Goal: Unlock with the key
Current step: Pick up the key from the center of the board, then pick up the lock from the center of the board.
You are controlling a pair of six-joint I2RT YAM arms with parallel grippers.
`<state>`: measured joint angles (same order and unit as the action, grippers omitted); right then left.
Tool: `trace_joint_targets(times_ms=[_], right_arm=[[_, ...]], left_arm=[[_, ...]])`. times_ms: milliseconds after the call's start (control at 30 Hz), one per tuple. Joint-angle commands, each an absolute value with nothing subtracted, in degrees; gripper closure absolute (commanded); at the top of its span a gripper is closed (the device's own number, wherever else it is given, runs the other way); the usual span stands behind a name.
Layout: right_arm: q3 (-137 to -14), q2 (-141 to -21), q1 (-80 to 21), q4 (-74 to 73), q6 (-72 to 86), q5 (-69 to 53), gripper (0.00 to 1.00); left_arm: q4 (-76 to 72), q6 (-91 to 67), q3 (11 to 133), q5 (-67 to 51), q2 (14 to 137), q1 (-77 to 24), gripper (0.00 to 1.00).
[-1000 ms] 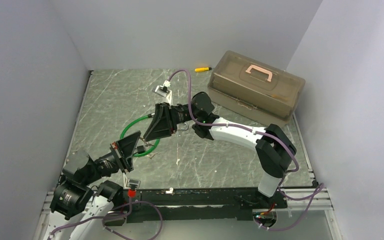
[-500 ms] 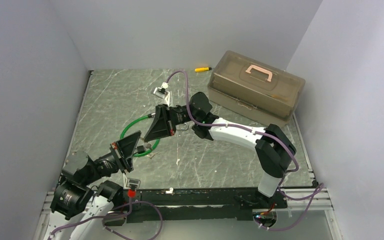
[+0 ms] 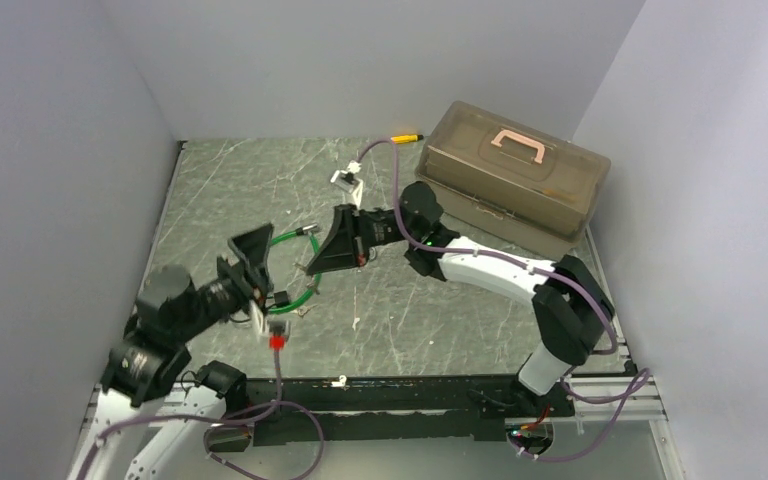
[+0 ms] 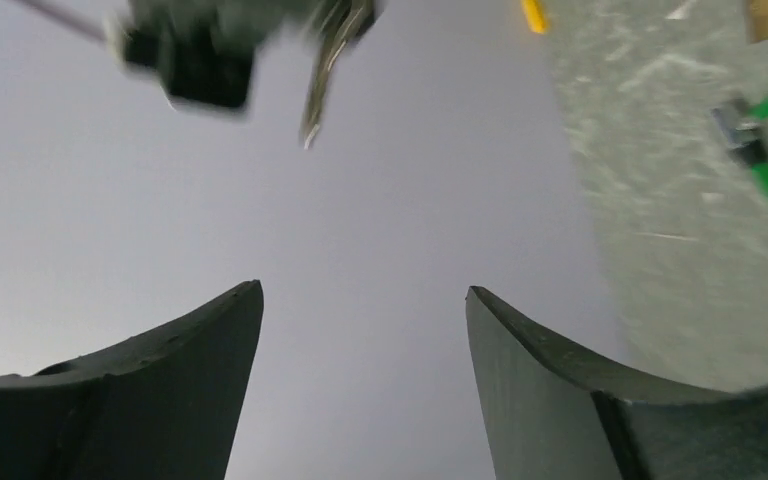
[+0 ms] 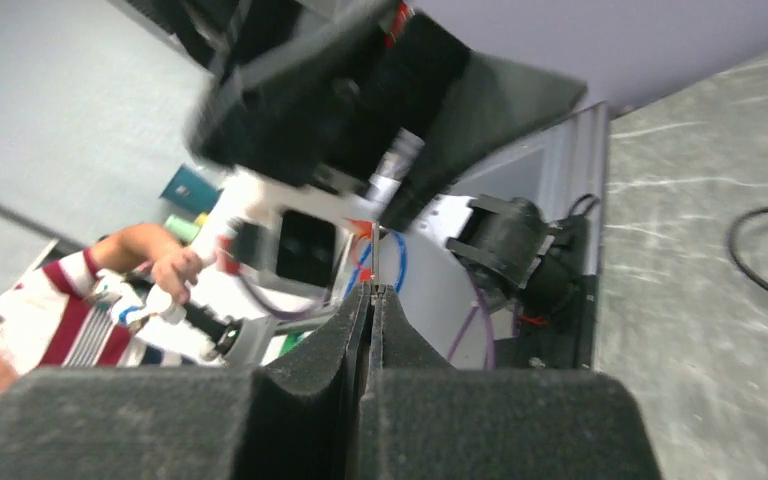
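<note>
- Left arm (image 3: 175, 305): it rises from its base at the near left corner. The forearm is lifted off the counter (image 3: 440, 310) and angled toward the centre.
- Left gripper (image 3: 260, 262): it is tipped upward and away from the counter. Its wrist view looks mostly onto the grey wall (image 4: 410, 200), with a strip of counter at the right edge.
- Left jaws: released and spread wide, with nothing between them.
- Right arm (image 3: 490, 268): it goes up from the near right base to a bent elbow. From there the white link runs left and away across the counter to the wrist, near the middle.
- Right gripper (image 3: 316, 266): it points left and toward the near edge, aimed at the left gripper. The two tips are close but apart.
- Right jaws: clenched, pads pressed together along one seam.
- Key (image 5: 373, 262): it is seen edge-on as a thin pale sliver standing out of that seam, gripped by the right jaws. It is off the counter, above the green cable (image 3: 285, 236), in the gap between the two grippers. Its tip points at the left gripper's body, which fills the upper part of the right wrist view.
- Cable: a loop lying on the counter under both grippers.
- Lock: no view shows it clearly. A small dark item by the cable's near side is too small to identify.
- Box (image 3: 510, 185): lid down, at the far right of the counter and well apart from both grippers.
- Yellow tool (image 3: 406, 138): it lies at the far edge, just left of the box.
</note>
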<state>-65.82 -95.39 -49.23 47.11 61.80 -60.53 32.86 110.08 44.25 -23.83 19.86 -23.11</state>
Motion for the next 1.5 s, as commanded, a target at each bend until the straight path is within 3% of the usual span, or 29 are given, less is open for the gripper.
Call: trace_joint_targets(times_ms=[0,100,433,500,867,1033,1333,1467], right_arm=[[-61.8,-87.6,-44.9,36.5,50.6,-57.1,1.00],[-60.4,-84.0,-43.0,24.4,41.3,-53.4,1.00],[-54.0,-72.4,-36.1,10.0,32.0,-47.8,1.00],[-53.5,-70.8,-35.1,8.6,30.9,-47.0,1.00],[-55.0,-67.6,-33.5,4.4,26.8,-45.3,1.00],[-56.4,-68.2,-33.3,4.2,26.4,-45.6,1.00],[-57.0,-68.2,-33.1,5.1,26.9,-45.9,1.00],[-57.5,-68.4,-32.9,4.7,26.7,-45.9,1.00]], left_arm=[[42.4,77.2,60.2,-8.9,37.5,-22.4,0.22],[54.4,68.5,66.5,-16.3,52.7,-15.6,0.17],[55.9,60.6,77.3,-31.0,84.3,-5.4,0.14],[56.0,60.1,80.1,-31.3,90.8,-4.8,0.05],[53.4,56.8,92.7,-29.7,114.7,-4.1,0.14],[51.1,56.0,93.2,-29.3,117.8,-4.4,0.15],[49.5,56.6,89.9,-25.4,120.3,-6.0,0.34],[48.8,57.0,88.7,-24.6,120.0,-6.4,0.62]])
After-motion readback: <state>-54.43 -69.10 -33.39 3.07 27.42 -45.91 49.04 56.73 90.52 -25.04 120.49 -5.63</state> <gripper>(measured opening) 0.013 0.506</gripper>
